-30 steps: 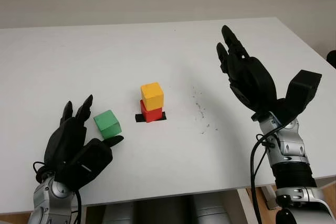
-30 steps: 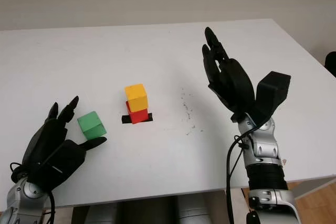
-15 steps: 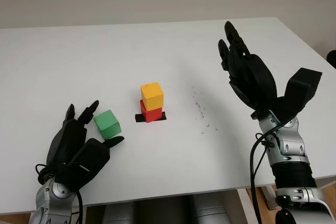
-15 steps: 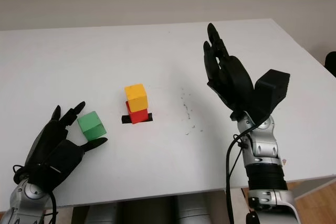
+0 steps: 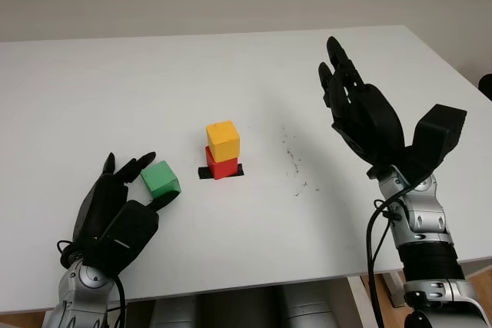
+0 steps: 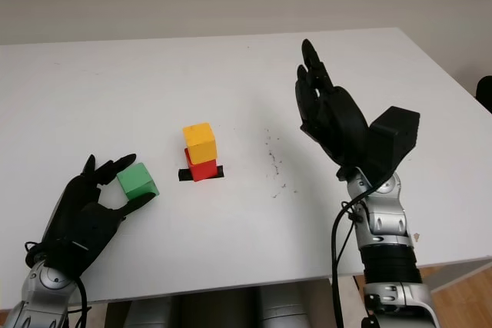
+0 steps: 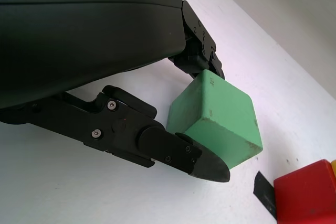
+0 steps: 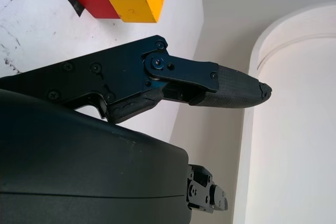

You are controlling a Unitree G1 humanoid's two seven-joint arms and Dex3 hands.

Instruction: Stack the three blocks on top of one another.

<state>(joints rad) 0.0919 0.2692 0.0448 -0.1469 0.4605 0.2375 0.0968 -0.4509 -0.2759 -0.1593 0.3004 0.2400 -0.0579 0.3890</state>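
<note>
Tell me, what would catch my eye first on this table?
Likely the small tower mid-table: a yellow block on a red block, standing on a strip of black tape. Next, the left hand at the near left, its fingers closing on a green block beside the tower. The right hand is raised, open, above the table's right side.

Left robot hand [image 5: 115, 209] closed onto green block [image 5: 161, 179].
</note>
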